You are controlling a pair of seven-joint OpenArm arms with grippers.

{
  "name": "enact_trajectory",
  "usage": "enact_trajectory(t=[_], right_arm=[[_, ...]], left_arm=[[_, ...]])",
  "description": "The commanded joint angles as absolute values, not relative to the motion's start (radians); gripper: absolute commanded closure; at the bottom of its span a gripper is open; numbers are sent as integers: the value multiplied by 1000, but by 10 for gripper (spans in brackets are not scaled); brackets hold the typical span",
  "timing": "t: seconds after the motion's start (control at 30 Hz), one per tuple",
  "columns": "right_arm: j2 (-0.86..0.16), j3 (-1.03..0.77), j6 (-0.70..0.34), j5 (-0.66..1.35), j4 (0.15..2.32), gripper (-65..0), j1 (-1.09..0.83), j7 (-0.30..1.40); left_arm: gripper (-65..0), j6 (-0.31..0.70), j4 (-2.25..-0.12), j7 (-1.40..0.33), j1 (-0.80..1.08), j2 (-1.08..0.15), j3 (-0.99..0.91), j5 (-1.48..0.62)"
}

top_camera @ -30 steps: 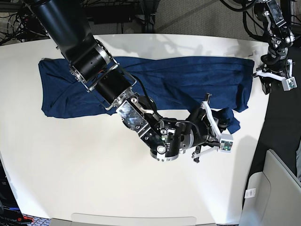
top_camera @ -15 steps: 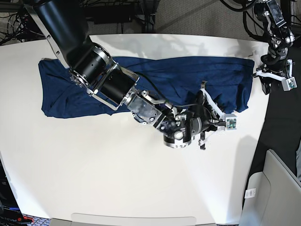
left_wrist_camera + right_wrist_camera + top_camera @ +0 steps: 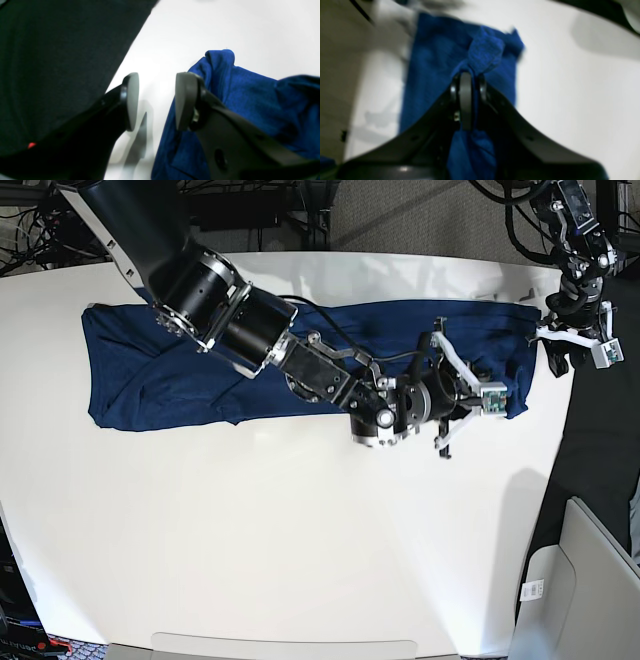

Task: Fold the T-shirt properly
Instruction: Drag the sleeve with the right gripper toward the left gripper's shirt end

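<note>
the t-shirt (image 3: 330, 355), a plain dark blue long-sleeved one, lies stretched left to right across the far half of the white table (image 3: 250, 540), mostly flat with soft wrinkles, its left end near the table's left edge and its right end close to the far right corner. no print, logo or readable writing shows anywhere on the cloth. the right gripper (image 3: 462, 395) reaches from the far left, its thick black arm passing over the shirt, and sits well above the shirt's right part near its near edge. in the right wrist view its fingers (image 3: 465, 100) are pressed together on a bunched fold of the blue fabric (image 3: 460, 75), which sticks out above the tips and hangs below them. the left gripper (image 3: 572, 345) is at the table's far right edge, just beside the shirt's right end. in the left wrist view its two grey pads (image 3: 182, 100) stand apart with bare white table between them, nothing clamped; the right-hand pad is right beside a raised fold of blue cloth (image 3: 232, 100), though whether it touches is not clear. a small white tag with tiny dark print, too small to read, lies on a pale grey object (image 3: 575, 600) at the near right, off the table.
</note>
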State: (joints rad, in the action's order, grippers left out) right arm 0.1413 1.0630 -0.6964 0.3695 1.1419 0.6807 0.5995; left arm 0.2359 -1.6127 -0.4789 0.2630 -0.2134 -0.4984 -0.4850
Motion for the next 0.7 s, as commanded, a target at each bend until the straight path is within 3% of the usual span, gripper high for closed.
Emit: enact_trajectory(t=[0.0,0.3,0.67], right_arm=[[157,1053,-698,386,1150,-6,700,549],[157,1053,-698,392,984,-6,630,197],[157,1053,-698,394,860,-11,578,-16]], left_arm=[[-238,240,-1632,-456,259,-229,-506,-496],[-238,240,-1632,-456,259,-228,-506,-496],[-238,240,-1632,-456,255,-214,-501,-495]])
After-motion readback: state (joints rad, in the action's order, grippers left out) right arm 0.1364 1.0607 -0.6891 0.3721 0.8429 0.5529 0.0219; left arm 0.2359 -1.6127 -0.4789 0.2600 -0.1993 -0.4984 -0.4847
